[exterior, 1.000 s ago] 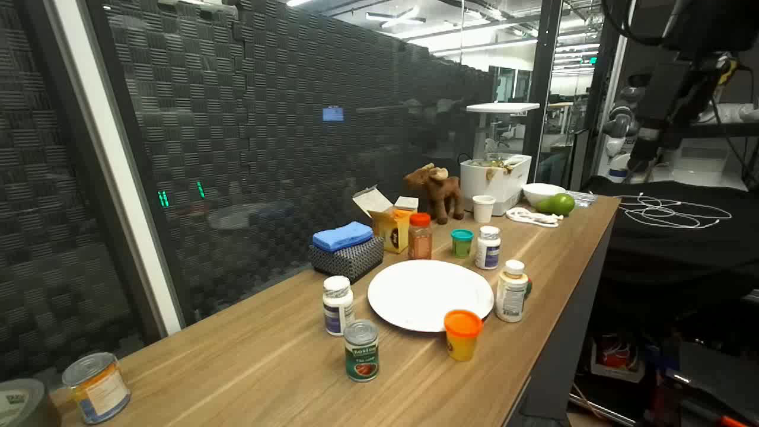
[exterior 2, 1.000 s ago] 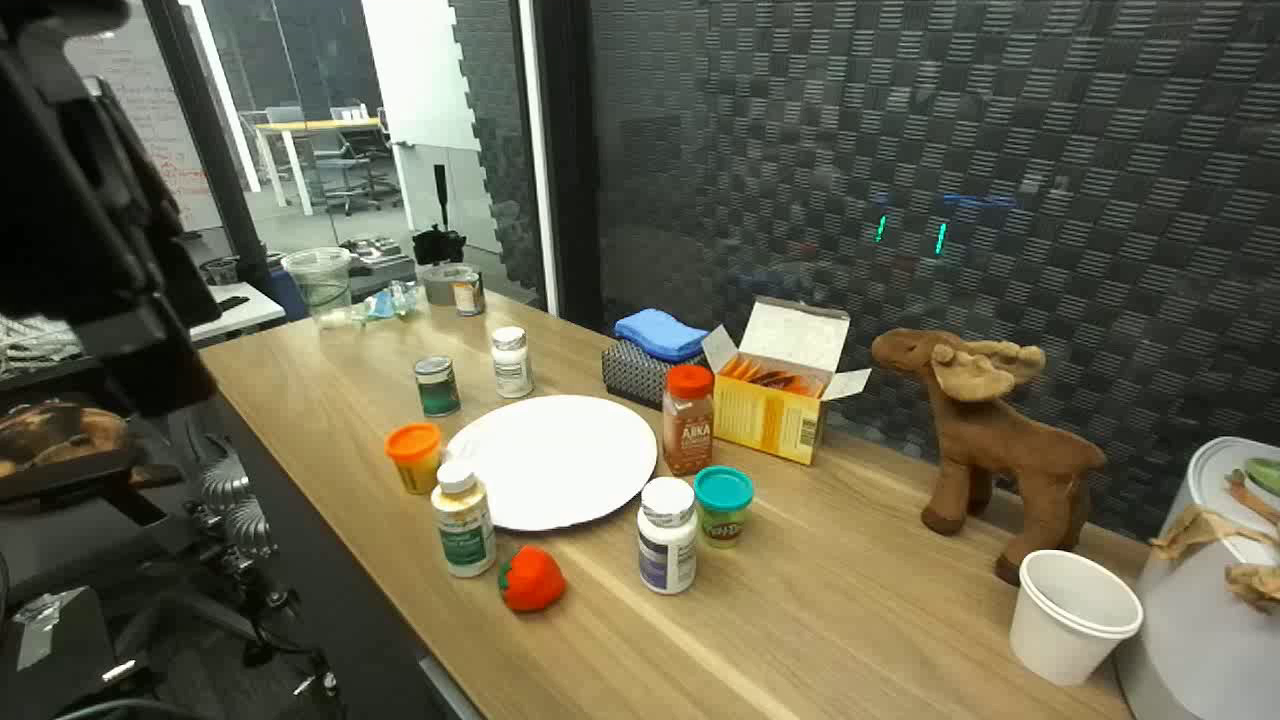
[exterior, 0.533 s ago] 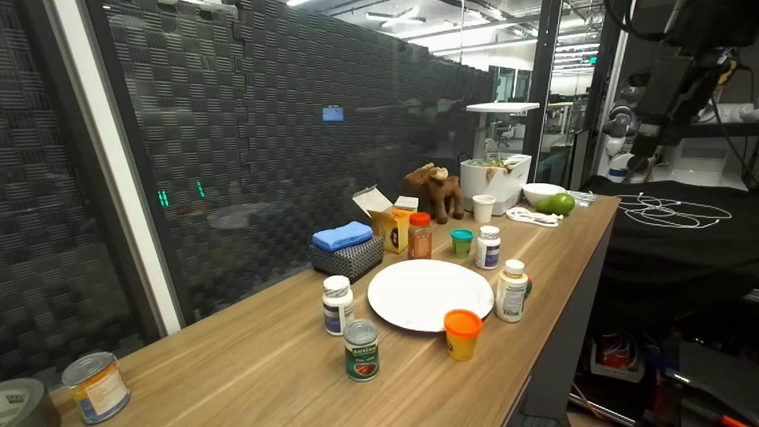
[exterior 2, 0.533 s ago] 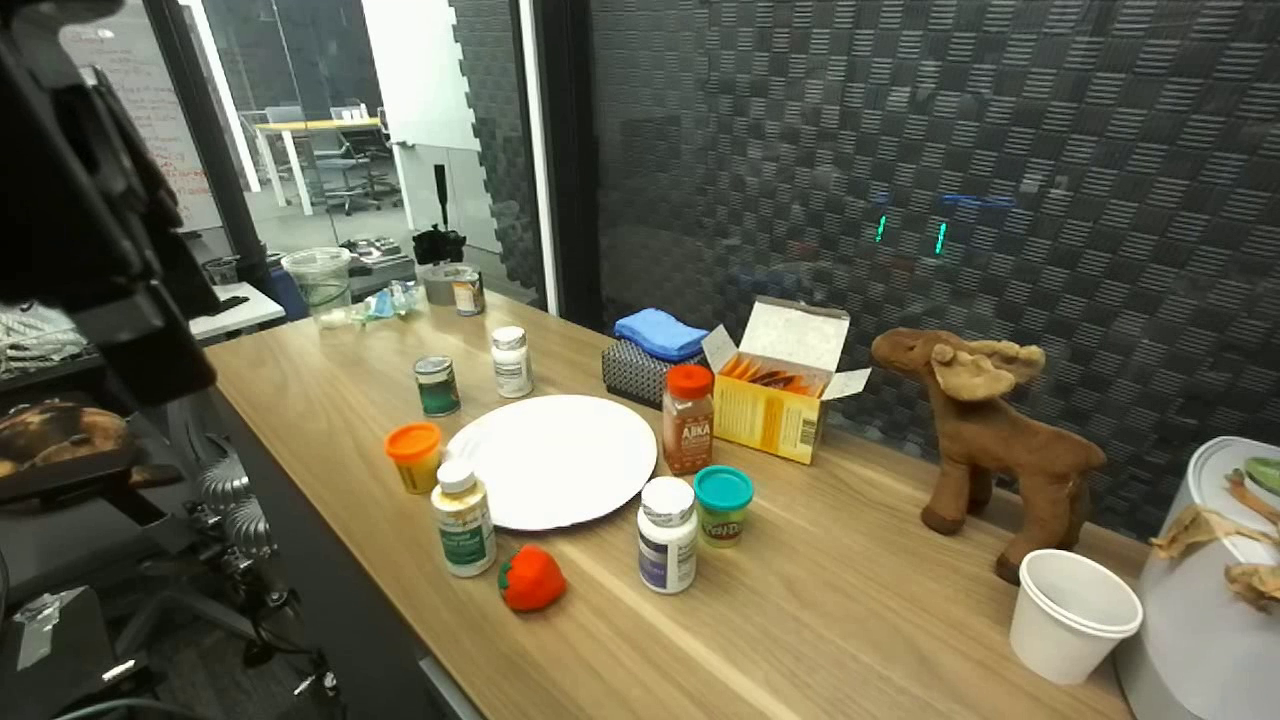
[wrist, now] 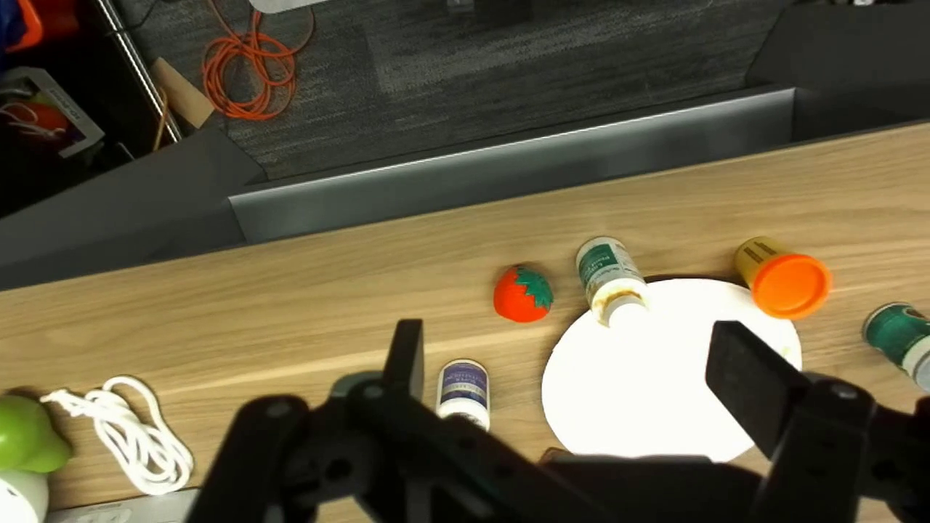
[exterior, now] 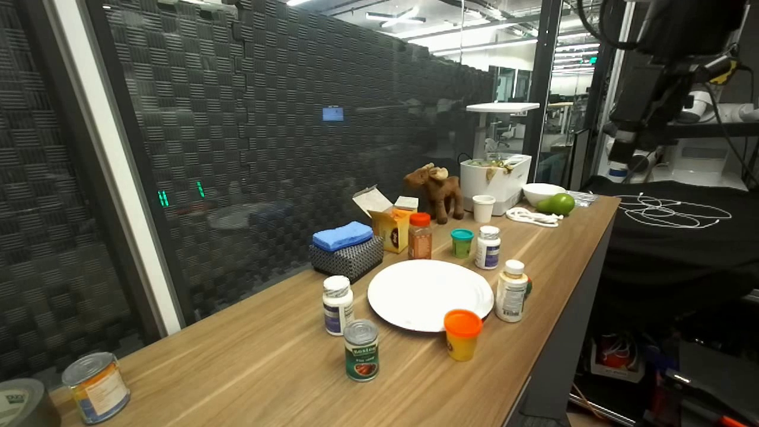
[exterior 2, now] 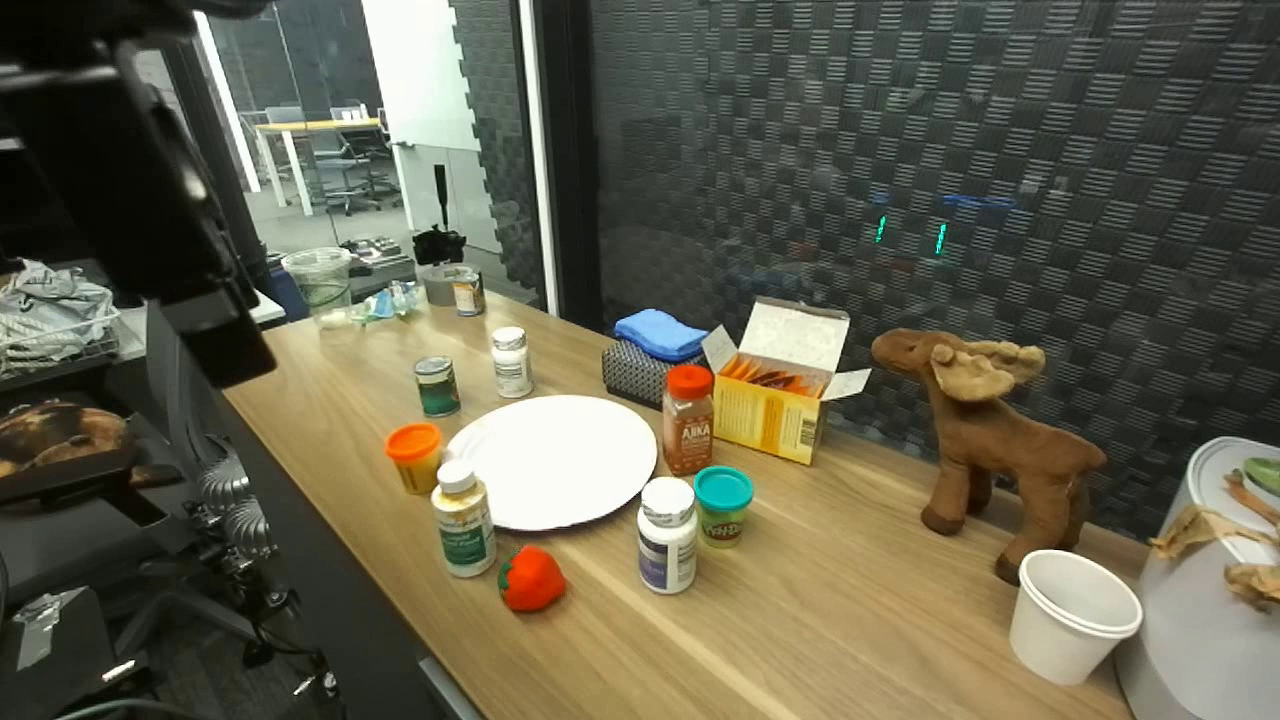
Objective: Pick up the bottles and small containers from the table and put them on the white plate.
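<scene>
White-capped bottles (exterior 2: pixel 667 540), three, stand around one white plate (exterior 2: pixel 570 460); the tool (wrist: pixel 567 350) gapes wide.

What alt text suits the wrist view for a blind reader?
Open gripper, holding nothing, above a wooden table, partly hiding a white plate. Beside the plate stand a green-labelled bottle and an orange-lidded tub, with a purple-labelled bottle and a green-topped red fruit nearby. A white cord lies at lower left.
</scene>
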`<state>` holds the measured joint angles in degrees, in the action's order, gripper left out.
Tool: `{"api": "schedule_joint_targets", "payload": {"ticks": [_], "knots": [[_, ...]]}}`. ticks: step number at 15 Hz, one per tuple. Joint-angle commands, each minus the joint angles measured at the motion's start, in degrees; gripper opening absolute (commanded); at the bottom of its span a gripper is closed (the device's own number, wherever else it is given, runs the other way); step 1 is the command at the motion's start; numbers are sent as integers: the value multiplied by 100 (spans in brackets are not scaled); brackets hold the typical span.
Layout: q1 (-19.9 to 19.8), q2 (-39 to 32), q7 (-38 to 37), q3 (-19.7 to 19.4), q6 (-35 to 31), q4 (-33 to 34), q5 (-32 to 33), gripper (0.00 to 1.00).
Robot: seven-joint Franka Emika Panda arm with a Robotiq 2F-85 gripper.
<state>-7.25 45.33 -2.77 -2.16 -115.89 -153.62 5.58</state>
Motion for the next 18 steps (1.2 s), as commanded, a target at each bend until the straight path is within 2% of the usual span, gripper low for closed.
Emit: {"api": "schedule_joint_targets", "payload": {"ticks": [1,5,8,13,18], "knots": [[292,-1344,-247,177,-226,979,-294,100],[308,-2607,-951,507,-870,1818,-264,100],[335,-3541,-1409,586,-1280,2419,-221,100],[490,-4785,-1926,525,-1166,3436,8,100],[678,-5581,-2240,330,-1004,4219,240,100]]}}
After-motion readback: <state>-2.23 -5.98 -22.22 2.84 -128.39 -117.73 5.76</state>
